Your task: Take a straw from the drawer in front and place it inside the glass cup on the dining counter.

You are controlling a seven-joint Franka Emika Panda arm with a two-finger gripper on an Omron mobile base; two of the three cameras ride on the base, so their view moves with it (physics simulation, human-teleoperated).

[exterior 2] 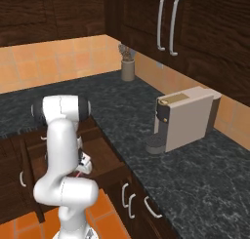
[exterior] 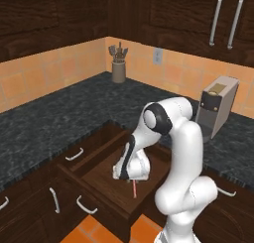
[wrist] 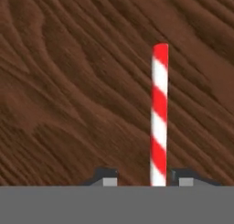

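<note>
Your gripper is down inside the open drawer, jaws slightly spread with the straw between the tips — nearer one tip, and you can't tell whether it's pinched. The straw lies on the wood bottom; black worktop and coffee machine beyond

red-white striped straw, brown wood-grain drawer

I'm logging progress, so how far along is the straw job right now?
Done: the drawer stands open. In hand: the gripper is down inside it, straddling the straw, jaws apart, no grip evident. Left: grasp it, lift it out and place it in the glass cup.
</note>
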